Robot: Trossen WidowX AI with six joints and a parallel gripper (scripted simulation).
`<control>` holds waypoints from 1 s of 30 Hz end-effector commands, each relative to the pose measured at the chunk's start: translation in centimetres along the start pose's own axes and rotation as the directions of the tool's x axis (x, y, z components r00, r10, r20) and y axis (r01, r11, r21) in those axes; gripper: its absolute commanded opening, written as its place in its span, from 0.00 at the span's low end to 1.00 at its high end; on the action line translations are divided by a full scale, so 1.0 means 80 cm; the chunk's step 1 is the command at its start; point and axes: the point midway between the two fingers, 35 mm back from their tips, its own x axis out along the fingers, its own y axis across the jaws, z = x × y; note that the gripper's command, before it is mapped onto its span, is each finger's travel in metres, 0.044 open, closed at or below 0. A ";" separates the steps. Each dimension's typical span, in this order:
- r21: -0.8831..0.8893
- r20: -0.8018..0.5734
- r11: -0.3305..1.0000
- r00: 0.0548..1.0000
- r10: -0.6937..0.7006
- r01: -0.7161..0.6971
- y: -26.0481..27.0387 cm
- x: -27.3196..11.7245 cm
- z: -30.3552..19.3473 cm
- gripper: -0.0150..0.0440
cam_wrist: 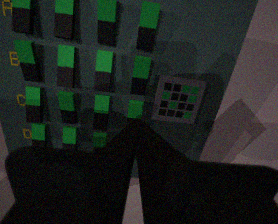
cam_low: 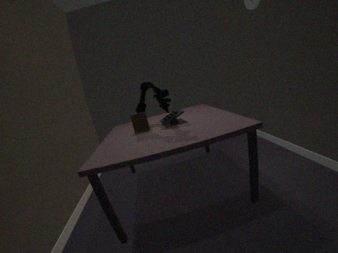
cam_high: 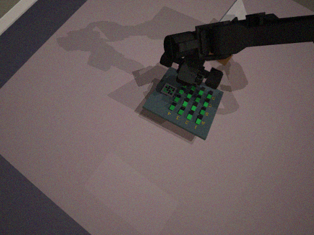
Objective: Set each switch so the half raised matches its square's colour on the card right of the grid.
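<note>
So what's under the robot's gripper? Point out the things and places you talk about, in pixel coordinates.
Under the gripper [cam_high: 185, 85] [cam_low: 168, 111] [cam_wrist: 137, 126] is the switch panel [cam_high: 211, 125] [cam_low: 181, 112] [cam_wrist: 210, 55]. Its near-row switches are partly hidden, so I can't see them all.

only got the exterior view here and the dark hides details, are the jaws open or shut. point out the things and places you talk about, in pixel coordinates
Observer: Shut: the wrist view shows their tips together.
Operator: ok, and where's the card
Observer: On the panel [cam_high: 158, 103] [cam_low: 172, 117] [cam_wrist: 215, 30], the card [cam_high: 169, 89] [cam_wrist: 180, 100] sits to the arm's right of the switch grid.
Operator: can you read all of row d
Observer: No, in the wrist view the jaws cover the right end of row D [cam_high: 209, 95] [cam_wrist: 69, 135].
</note>
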 end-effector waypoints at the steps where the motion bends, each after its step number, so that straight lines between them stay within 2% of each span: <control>1: 0.010 -0.012 1.000 1.000 0.005 -0.004 0.000 0.015 -0.003 0.25; 19: 0.010 -0.011 1.000 1.000 0.006 -0.006 0.001 0.043 -0.003 0.25; 30: 0.010 -0.011 1.000 1.000 0.006 -0.006 0.001 0.045 -0.003 0.25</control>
